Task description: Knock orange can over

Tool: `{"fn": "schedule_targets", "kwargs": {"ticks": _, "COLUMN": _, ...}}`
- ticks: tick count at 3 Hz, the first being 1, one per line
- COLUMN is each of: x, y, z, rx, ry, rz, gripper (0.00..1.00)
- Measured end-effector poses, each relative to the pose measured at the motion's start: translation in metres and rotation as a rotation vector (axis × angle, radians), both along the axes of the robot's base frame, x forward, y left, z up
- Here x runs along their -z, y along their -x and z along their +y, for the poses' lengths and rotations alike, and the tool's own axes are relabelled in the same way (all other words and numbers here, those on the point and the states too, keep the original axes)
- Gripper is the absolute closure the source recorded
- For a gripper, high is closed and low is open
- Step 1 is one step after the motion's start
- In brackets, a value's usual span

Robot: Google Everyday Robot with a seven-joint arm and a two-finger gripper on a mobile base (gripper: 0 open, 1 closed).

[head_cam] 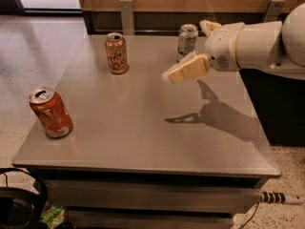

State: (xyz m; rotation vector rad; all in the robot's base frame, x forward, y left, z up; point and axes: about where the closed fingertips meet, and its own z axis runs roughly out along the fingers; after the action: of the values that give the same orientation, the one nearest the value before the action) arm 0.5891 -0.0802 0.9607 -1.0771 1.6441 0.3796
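Observation:
The orange can (pixel 116 54) stands upright at the back left of the grey table (pixel 143 128); it is golden-orange with dark script and a silver top. My gripper (pixel 183 52) hovers above the table's back middle, to the right of the orange can and apart from it. One beige finger (pixel 186 69) points left toward the can, and the other finger (pixel 208 26) shows higher up behind it. The fingers stand apart, open and empty.
A red-orange can (pixel 51 112) stands near the table's front left edge. A white-and-green can (pixel 187 42) stands at the back, just behind my gripper. A wooden wall with metal brackets runs behind the table. A dark cabinet (pixel 286 104) stands on the right.

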Motion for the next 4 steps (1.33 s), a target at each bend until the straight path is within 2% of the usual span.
{"fn": "schedule_targets", "kwargs": {"ticks": 2, "x": 0.01, "y": -0.03, "z": 0.051, "rx": -0.041, "ry": -0.068, "rz": 0.003, "gripper": 0.0}}
{"fn": "schedule_targets", "kwargs": {"ticks": 4, "x": 0.029, "y": -0.069, "z": 0.101, "rx": -0.005, "ry": -0.182, "rz": -0.038, "gripper": 0.0}}
